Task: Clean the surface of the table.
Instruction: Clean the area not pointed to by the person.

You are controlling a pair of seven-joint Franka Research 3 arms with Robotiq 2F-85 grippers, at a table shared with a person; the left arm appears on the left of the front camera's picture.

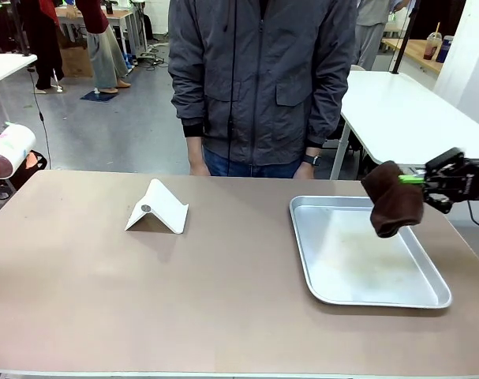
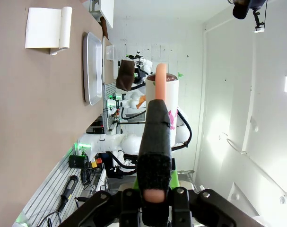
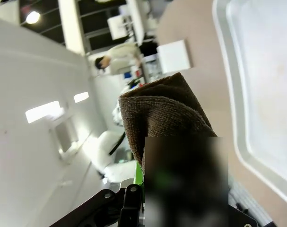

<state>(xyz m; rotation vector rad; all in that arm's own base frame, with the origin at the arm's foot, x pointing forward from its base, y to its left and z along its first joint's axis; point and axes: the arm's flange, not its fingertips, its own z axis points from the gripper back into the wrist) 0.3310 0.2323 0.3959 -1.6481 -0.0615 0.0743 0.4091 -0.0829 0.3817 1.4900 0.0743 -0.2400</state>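
Table [image 1: 223,300] near edge sits closest to the front camera. Taupe top spans the whole view, and no obvious spill shows on it. Person [image 1: 263,79] stands at the far edge, hands hanging just behind it and not on the top.

Metal tray [image 1: 301,241] lies flat on the right half, near the right edge, with faint smudges on its floor. White folded stand [image 1: 160,207] sits left of centre toward the far edge, well apart from the tray.

Brown cloth [image 1: 393,201] hangs above the tray's far right corner, off the surface. Right gripper [image 1: 413,179] is clamped on its top fold. Left gripper [image 2: 157,111] is closed around a white bottle [image 1: 9,150] with pink print, held in the air just off the left edge. It looks like a spray bottle, but can't confirm.

Judgement: wiping hasn't begun, since the cloth isn't on the top yet. To do it well:
- carry the cloth left past the tray rim before lowering, so it doesn't snag
- press the hanging part flat on the bare middle stretch
- wipe in overlapping straight passes
- stop short of the stand, or it gets shoved
- keep away from the far edge by the person's hands
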